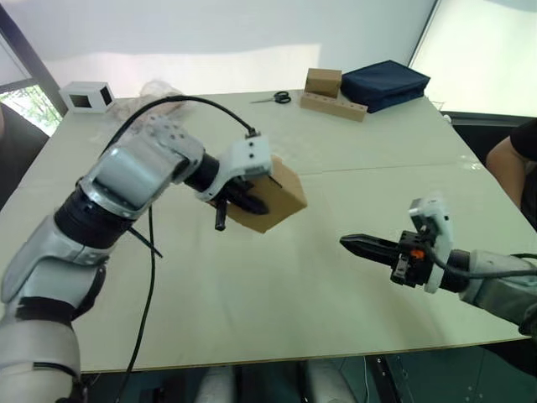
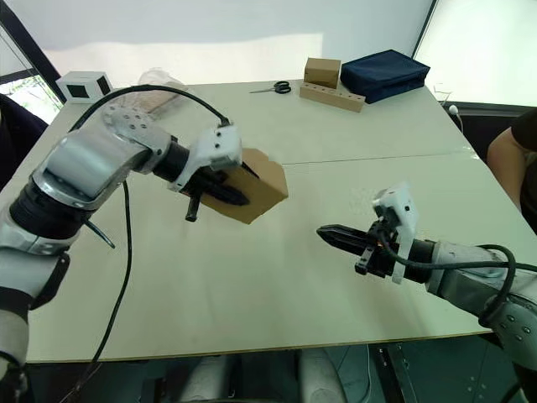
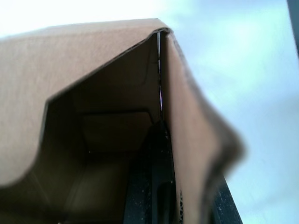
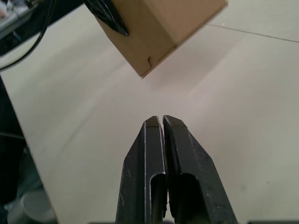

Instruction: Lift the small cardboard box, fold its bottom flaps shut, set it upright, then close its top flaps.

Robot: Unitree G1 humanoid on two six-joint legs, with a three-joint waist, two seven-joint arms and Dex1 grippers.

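**Left eye view: box lifted, flaps folded at one end, still open at the other**

I have the small cardboard box [image 1: 275, 198] raised clear of the table [image 1: 277, 285] and tilted, with the left gripper [image 1: 237, 200] clamped on one wall: one finger runs inside the box, the other lies on the outer face. The right gripper [image 1: 359, 243] hangs near the box, to the right of it and lower, its fingers pressed together to a narrow point aimed at the box.

As I judge it, that closed tip is no longer needed as a pusher for the flaps at the closed end: bring the box down to the table next, and keep the left grip steady so the wall does not buckle.

I cannot make out which end is the bottom. The flaps lie behind the left gripper, and the left wrist view shows the box's dim inside with blurred edges.
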